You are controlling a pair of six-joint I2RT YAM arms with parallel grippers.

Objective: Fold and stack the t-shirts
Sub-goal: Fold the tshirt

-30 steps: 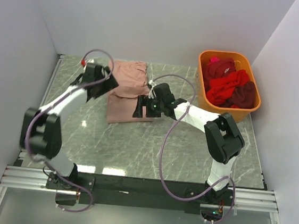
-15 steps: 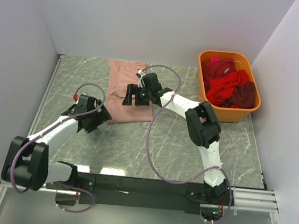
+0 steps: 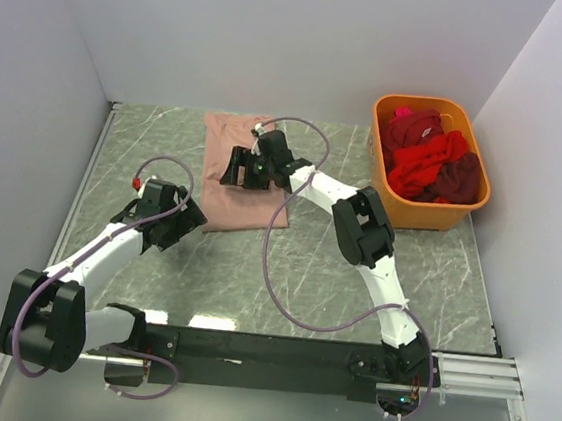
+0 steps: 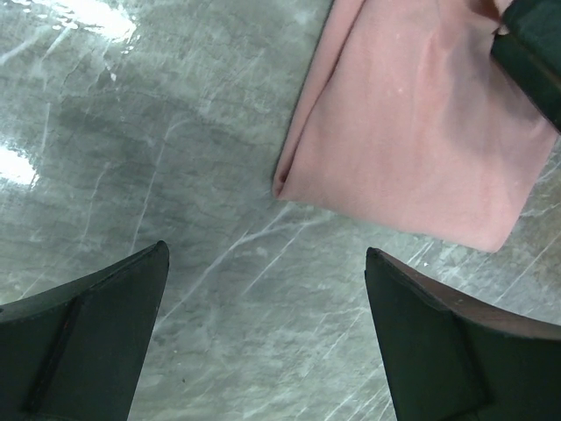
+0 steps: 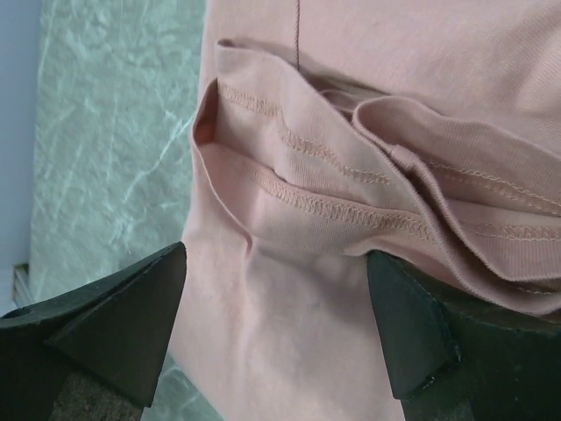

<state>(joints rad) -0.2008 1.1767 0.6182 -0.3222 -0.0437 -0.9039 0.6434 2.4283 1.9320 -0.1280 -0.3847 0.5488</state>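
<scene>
right arm: we're seeing it stretching way over to the left, with the right gripper (image 3: 235,169) hanging above the far half of the salmon-pink t-shirt (image 3: 246,209).

right claw: its wrist cam is showing the fingers (image 5: 105,320) spread wide apart, so it's gaping and not pinching anything.

left arm: it's lying low along the left side of the table (image 3: 355,269), bent at the elbow, with the left gripper (image 3: 187,221) sitting just off the shirt's near-left corner.

left claw: it's also standing wide open, and we're only seeing bare marble between the fingers (image 4: 88,342).

hard to make out: we're not managing to tell whether the right fingertips are touching the cloth. From above the right gripper is covering part of the shirt, and both wrist cams are cutting its edges off.

pink shirt: it's lying folded into a tall rectangle at the back of the table, left of centre. The stitched hems (image 5: 351,167) are bunching up in layers and the fold is gaping a little.

other shirts: the red (image 3: 421,165), maroon (image 3: 462,179) and magenta (image 3: 404,113) ones are sitting crumpled in the orange basket (image 3: 423,101) at the far right.
</scene>
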